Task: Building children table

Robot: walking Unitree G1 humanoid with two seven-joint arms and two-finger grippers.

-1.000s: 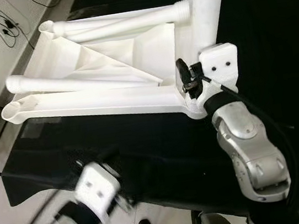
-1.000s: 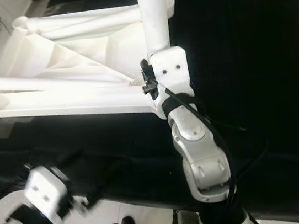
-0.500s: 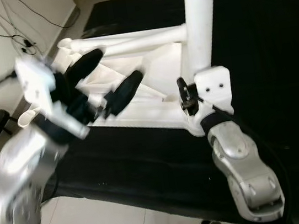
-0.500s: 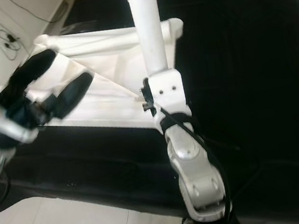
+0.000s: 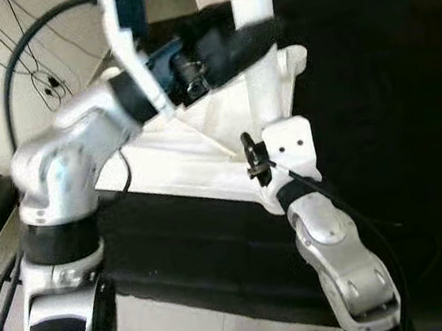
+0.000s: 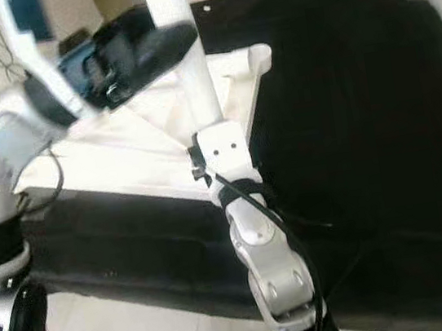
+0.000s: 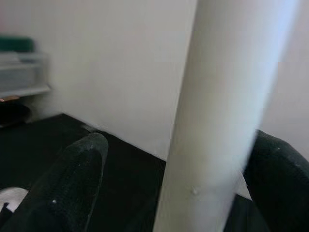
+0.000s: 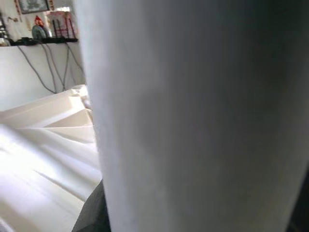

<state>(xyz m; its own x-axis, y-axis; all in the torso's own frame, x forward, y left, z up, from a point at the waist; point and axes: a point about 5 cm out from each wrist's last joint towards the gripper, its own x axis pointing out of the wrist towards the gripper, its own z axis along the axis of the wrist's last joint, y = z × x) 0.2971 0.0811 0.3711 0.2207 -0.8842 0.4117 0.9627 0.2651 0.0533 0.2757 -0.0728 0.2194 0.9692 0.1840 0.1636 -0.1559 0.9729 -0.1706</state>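
The right end effector (image 5: 257, 159) sits low on the upright white plastic table leg (image 6: 180, 52), its fingers hidden behind its white wrist block, so I cannot tell how far open it is, though the leg fills its wrist view and it appears to be steadying the leg at the base; just beyond it lies the upturned white plastic children's tabletop (image 5: 170, 152) on the black cloth-covered table (image 6: 343, 99), the leg rising from the tabletop's near corner socket; higher up, the left end effector (image 5: 224, 41), which a second ago hung low by the table's front edge, has swung up and across to the leg, its two black fingers (image 7: 72, 186) open and straddling the shaft without pressing it; this suggests a two-point hold is being set up to seat the leg.
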